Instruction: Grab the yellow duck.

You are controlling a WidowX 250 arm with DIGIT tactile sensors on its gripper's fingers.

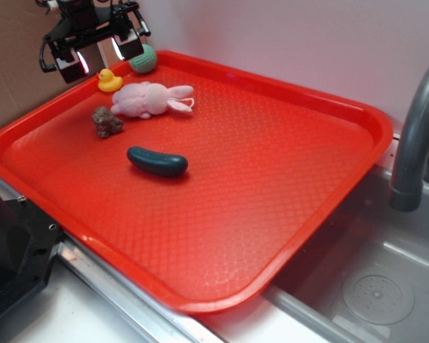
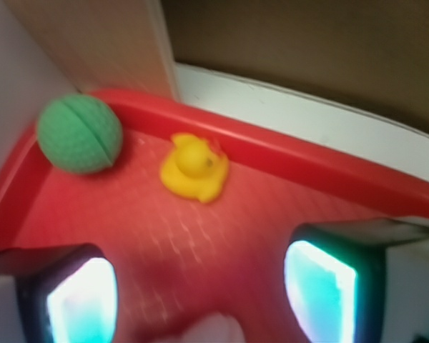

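Observation:
The yellow duck (image 1: 109, 80) (image 2: 194, 167), tiny and glossy with an orange beak, sits on the red tray (image 1: 272, 179) near its far left rim. My gripper (image 1: 100, 56) (image 2: 200, 282) hovers just above it, open, with nothing between its fingers. In the wrist view the duck lies ahead of the fingertips (image 2: 82, 296), apart from them and centred between the two pads. The pale tip of the pink plush bunny (image 2: 204, 330) shows at the bottom edge.
A green knitted ball (image 1: 144, 59) (image 2: 79, 133) rests in the tray's far corner beside the duck. The pink bunny (image 1: 149, 98), a brown lump (image 1: 107, 121) and a dark green cucumber-like toy (image 1: 157, 161) lie further in. A sink (image 1: 375, 293) and grey faucet (image 1: 415, 136) stand to the right.

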